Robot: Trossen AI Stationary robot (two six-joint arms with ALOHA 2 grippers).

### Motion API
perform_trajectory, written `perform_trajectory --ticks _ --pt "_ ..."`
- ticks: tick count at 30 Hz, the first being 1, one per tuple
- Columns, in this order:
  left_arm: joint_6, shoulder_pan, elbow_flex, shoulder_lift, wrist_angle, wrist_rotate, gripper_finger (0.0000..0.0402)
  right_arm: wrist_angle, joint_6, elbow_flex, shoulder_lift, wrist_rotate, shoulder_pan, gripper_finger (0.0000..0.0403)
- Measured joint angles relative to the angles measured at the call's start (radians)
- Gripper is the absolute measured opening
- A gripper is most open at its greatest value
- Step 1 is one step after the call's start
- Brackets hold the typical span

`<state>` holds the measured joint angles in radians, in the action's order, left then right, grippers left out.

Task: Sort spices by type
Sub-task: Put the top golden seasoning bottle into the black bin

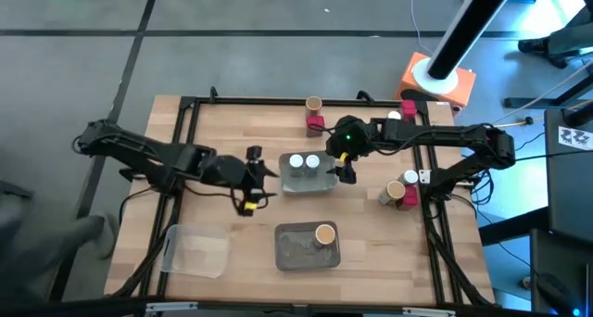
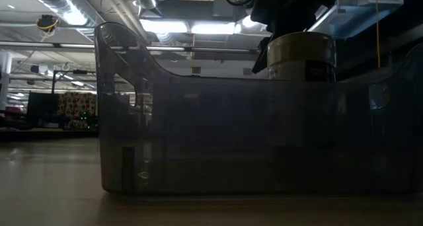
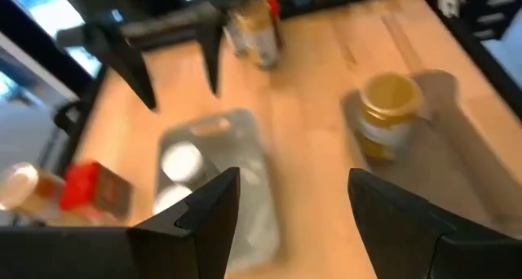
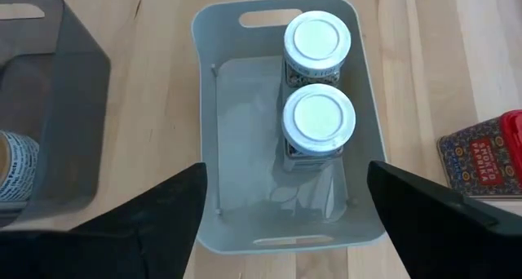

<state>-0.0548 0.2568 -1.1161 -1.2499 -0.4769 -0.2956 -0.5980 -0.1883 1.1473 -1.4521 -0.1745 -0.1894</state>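
Low view: dark tray (image 2: 218, 133) wall fills frame, right end cut by edge; tan-topped cylinder (image 2: 302, 54) visible only above rim, lower body dim behind wall. Arm above it dark, the right arm.

Left wrist view: blurred throughout; label on tan-lidded jar (image 3: 387, 116) unreadable; two white lids (image 3: 181, 161) in grey tray smeared; red packet (image 3: 96, 188) print illegible.

Right wrist view: red packet (image 4: 485, 157) cut by edge; brown cylinder (image 4: 16, 169) half hidden by dark tray wall and frame edge.
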Motion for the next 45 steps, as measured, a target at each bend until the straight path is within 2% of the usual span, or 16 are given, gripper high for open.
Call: perform_trajectory --ticks 5,15,18,23,25,29,37,45 --pt "0.114 0.073 -0.067 0.000 -0.138 -0.017 0.0217 0.001 0.000 0.000 0.000 0.000 0.000 0.0337" --pt "0.183 0.115 -0.070 -0.007 -0.206 -0.078 0.0217 -0.064 0.009 -0.001 0.031 0.008 0.000 0.0337" --pt "0.167 0.108 -0.070 -0.009 -0.191 -0.099 0.0217 -0.113 0.036 -0.001 0.080 0.059 -0.001 0.0337" --pt "0.127 0.079 -0.065 -0.011 -0.179 -0.101 0.0217 -0.164 0.077 -0.001 0.188 0.210 -0.014 0.0337" --pt "0.115 0.065 -0.042 -0.013 -0.163 -0.102 0.0217 -0.184 0.106 -0.001 0.217 0.263 -0.039 0.0337" --pt "0.086 0.041 0.043 -0.014 -0.081 -0.092 0.0217 -0.242 0.141 -0.001 0.242 0.297 -0.118 0.0337" --pt "0.079 0.000 0.199 -0.014 0.079 -0.042 0.0217 -0.319 0.172 -0.001 0.236 0.300 -0.310 0.0337" --pt "0.069 -0.038 0.260 -0.014 0.174 -0.041 0.0217 -0.327 0.184 -0.001 0.235 0.299 -0.431 0.0337"
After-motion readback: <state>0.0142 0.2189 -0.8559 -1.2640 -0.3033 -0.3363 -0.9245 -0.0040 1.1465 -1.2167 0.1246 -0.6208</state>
